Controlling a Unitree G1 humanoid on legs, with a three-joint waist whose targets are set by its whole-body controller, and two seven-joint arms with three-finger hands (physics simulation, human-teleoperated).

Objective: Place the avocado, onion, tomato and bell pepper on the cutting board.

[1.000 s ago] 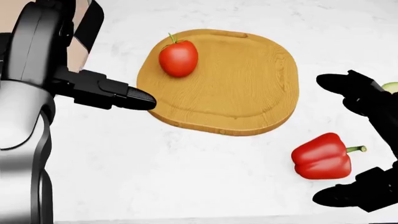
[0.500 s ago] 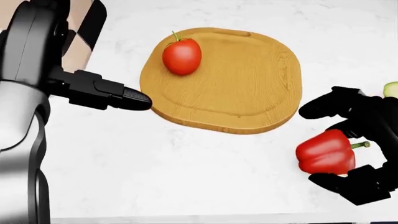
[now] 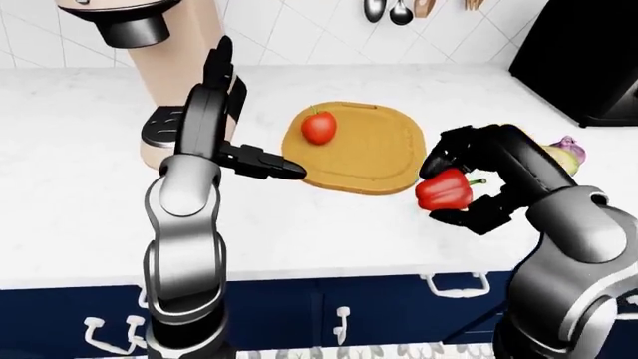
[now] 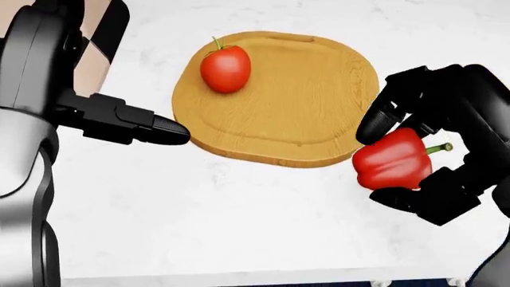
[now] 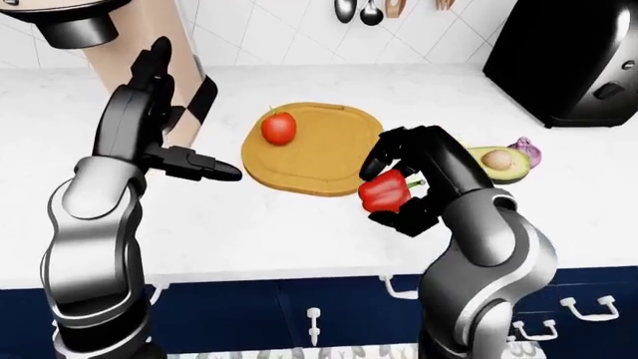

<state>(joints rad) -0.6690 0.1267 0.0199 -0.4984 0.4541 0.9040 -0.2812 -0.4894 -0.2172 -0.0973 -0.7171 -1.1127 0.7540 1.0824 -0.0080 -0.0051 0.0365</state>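
Observation:
A wooden cutting board (image 4: 303, 89) lies on the white counter with a red tomato (image 4: 225, 69) on its upper left part. My right hand (image 4: 388, 162) is shut on the red bell pepper (image 4: 394, 158) and holds it just off the board's right edge, seemingly a little above the counter. My left hand (image 4: 163, 130) is open and empty, its fingers stretched out beside the board's left edge. A halved avocado (image 5: 496, 161) and a purple onion (image 5: 526, 152) lie on the counter to the right of my right arm.
A tall beige appliance (image 3: 179, 75) stands on the counter behind my left arm. A black appliance (image 5: 568, 60) stands at the far right. Utensils (image 3: 384, 9) hang on the tiled wall. The counter's near edge runs above navy drawers (image 3: 339, 314).
My right hand has closed round the bell pepper and carried it up and to the left, to the board's right edge. My left hand has barely moved.

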